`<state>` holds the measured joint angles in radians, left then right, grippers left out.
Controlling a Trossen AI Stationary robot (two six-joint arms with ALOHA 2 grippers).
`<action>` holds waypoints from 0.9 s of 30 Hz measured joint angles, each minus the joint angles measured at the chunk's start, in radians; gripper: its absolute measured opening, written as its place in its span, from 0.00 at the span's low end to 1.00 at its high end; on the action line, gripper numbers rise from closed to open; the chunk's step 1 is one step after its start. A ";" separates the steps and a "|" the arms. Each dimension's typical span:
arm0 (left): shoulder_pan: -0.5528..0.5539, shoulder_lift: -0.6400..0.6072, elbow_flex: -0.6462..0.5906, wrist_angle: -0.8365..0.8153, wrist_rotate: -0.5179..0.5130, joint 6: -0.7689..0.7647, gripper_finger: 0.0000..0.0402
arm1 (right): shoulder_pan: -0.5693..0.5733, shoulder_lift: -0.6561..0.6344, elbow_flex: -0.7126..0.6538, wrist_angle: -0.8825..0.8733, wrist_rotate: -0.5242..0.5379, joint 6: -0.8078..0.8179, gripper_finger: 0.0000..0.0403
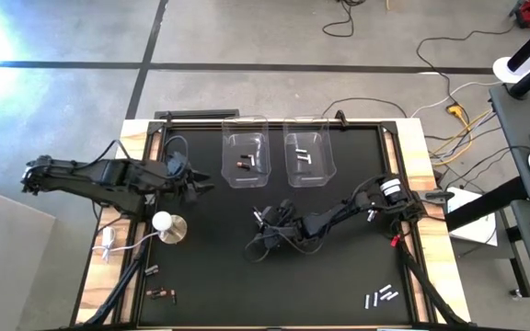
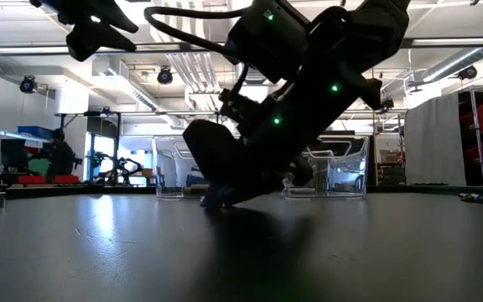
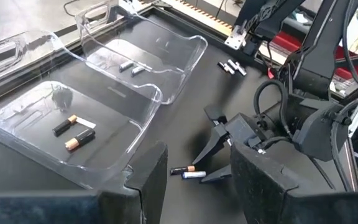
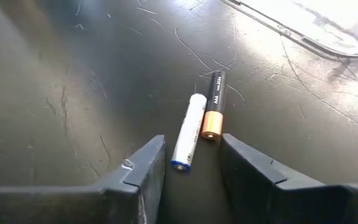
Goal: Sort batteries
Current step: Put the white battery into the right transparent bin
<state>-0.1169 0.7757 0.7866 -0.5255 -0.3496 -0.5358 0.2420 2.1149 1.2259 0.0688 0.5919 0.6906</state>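
Two batteries lie side by side on the black mat: a silvery-white battery (image 4: 188, 132) and a dark, copper-ended battery (image 4: 214, 104). My right gripper (image 4: 191, 167) (image 1: 265, 221) is low over them and open, one finger on each side; the left wrist view shows the same pair (image 3: 188, 172). My left gripper (image 1: 199, 184) hovers open above the mat near the left clear bin (image 1: 233, 170). That bin holds dark copper batteries (image 3: 73, 132). The right clear bin (image 1: 325, 165) holds silvery batteries (image 3: 131, 67).
More silvery batteries (image 1: 382, 296) lie near the mat's near right corner, and dark batteries (image 1: 161, 294) near its near left corner. A white round-based knob (image 1: 168, 225) stands on the left. A small red object (image 1: 396, 241) sits by the right arm. Both bins stand at the far edge.
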 joint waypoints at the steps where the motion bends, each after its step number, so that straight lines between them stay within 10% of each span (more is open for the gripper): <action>1: 0.000 0.005 -0.001 0.000 0.000 0.000 0.38 | 0.000 0.002 0.000 -0.001 0.003 -0.004 0.34; 16: 0.000 0.024 0.004 0.000 0.000 0.004 0.38 | 0.000 0.003 -0.001 -0.010 -0.033 -0.011 0.07; 27: 0.000 0.009 0.055 -0.028 0.001 0.058 0.38 | 0.004 -0.176 -0.008 -0.049 -0.356 -0.134 0.06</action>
<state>-0.1169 0.7849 0.8412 -0.5531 -0.3489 -0.4777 0.2462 1.9392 1.2179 0.0201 0.2358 0.5566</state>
